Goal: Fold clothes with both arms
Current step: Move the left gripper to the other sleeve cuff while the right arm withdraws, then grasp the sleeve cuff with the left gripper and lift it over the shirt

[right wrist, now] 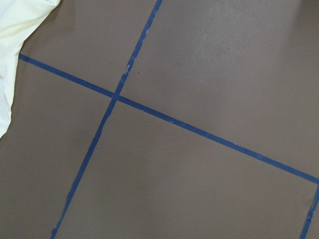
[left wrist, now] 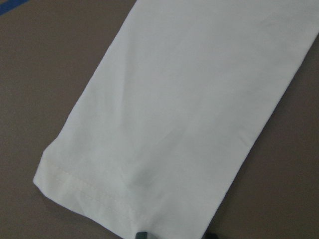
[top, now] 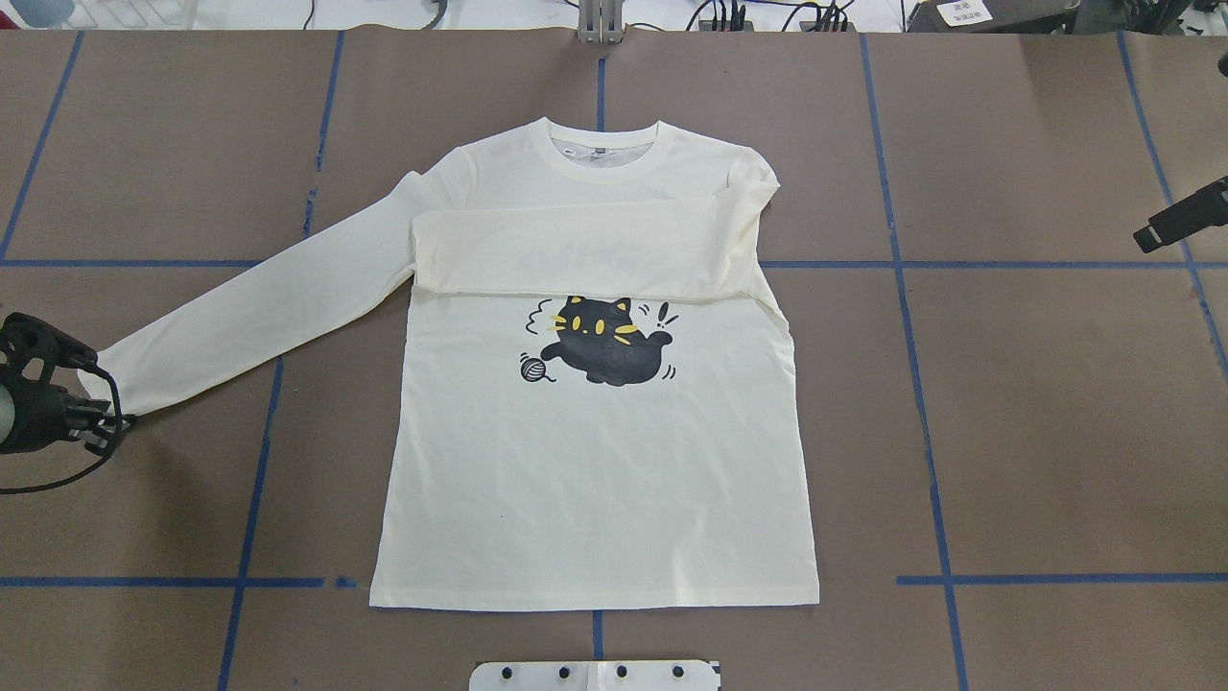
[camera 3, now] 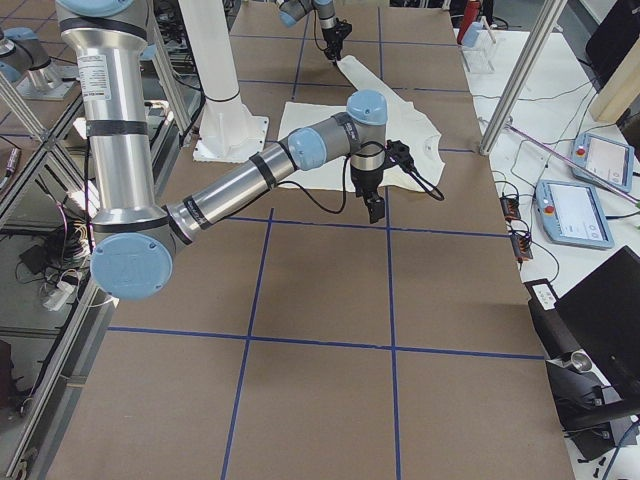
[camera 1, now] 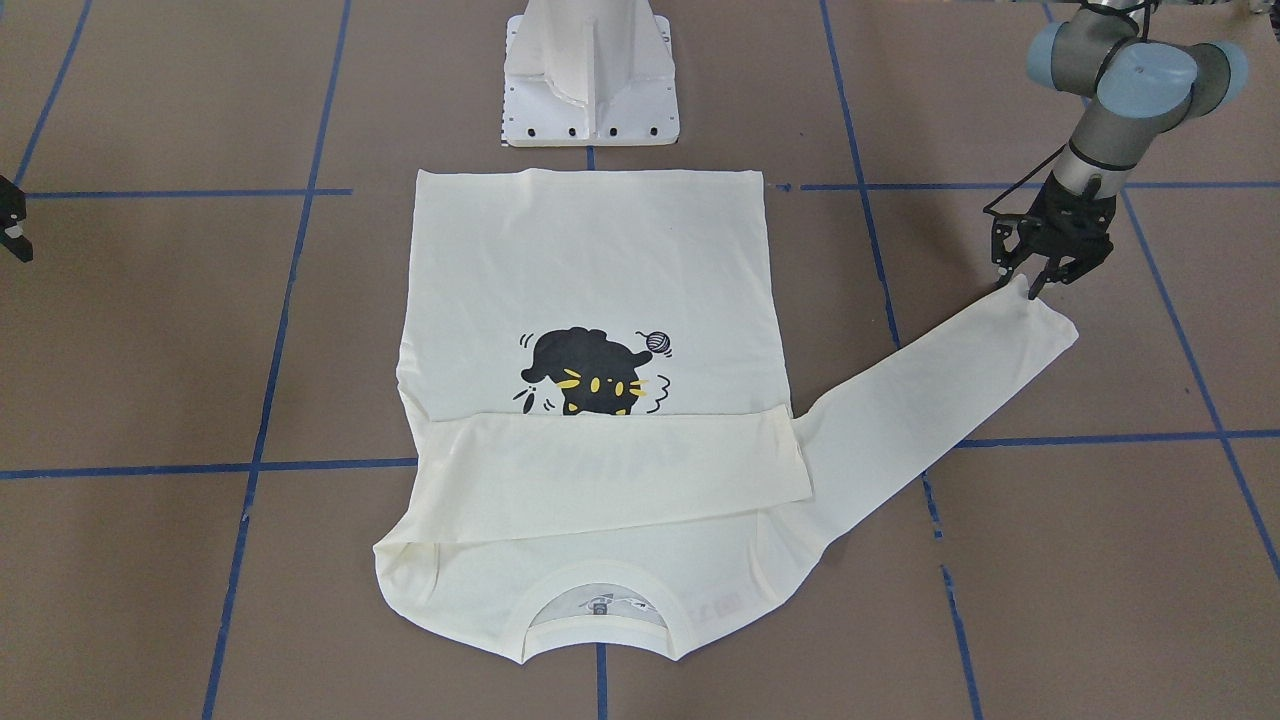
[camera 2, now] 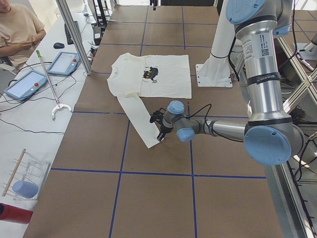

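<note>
Little can be read. On the shirt (top: 595, 480), beside the cat print (top: 604, 341), stands a black "!" mark. The neck tag (top: 597, 154) is too small to read. The left arm (camera 2: 260, 64) bears a code sticker (camera 2: 261, 49) and 1 line of small print, both illegible.

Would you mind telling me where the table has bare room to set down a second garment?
The widest bare patch is on the robot's right, between the T-shirt and the right tool. The left is crowded: the outstretched sleeve runs to the left tool at its cuff.
</note>
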